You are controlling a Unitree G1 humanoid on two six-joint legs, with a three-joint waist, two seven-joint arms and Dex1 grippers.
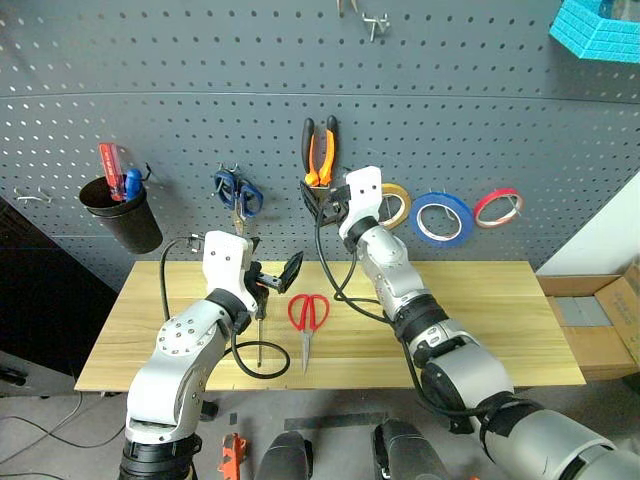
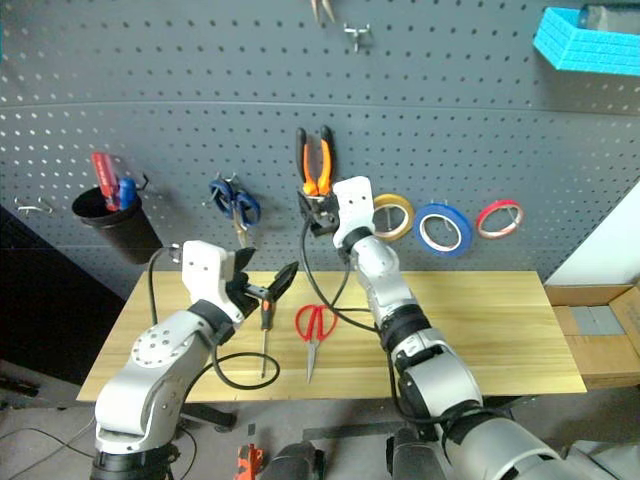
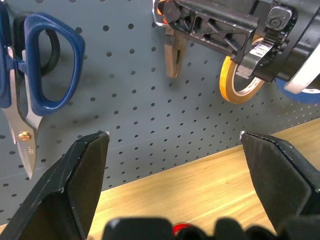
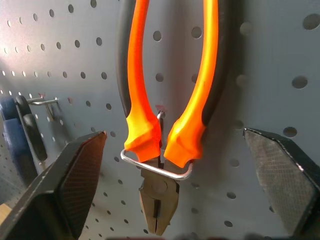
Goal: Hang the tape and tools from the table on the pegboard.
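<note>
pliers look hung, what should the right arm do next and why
Probably draw the right gripper straight back from the pegboard. The pliers hang in a wire hook, handles up, and the open jaws stand clear on either side. The red-handled scissors and screwdriver lie on the table.

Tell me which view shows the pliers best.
The right wrist view: the pliers hang nose down in a wire hook, handles close up. Both eye views show them small on the pegboard; the left wrist view catches just their nose.
</note>
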